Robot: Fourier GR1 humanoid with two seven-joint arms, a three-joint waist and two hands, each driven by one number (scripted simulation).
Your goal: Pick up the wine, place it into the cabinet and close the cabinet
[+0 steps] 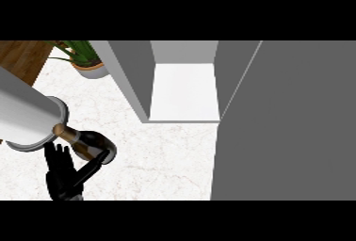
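Grey cabinet (208, 80) is standing open, its shelf bare. Left of it and nearer, the wine (89, 143) is standing on the marble counter (167, 155). The left hand (64, 172) is touching its base with fingers spread; grasping seemingly comes next.

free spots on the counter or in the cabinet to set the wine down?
The cabinet floor is bare between its side walls. Open marble counter runs from the cabinet's front edge down to the view's lower edge, bounded on the right by the open door. Crowded at left: wine bottle, left hand, grey cylinder, potted plant behind.
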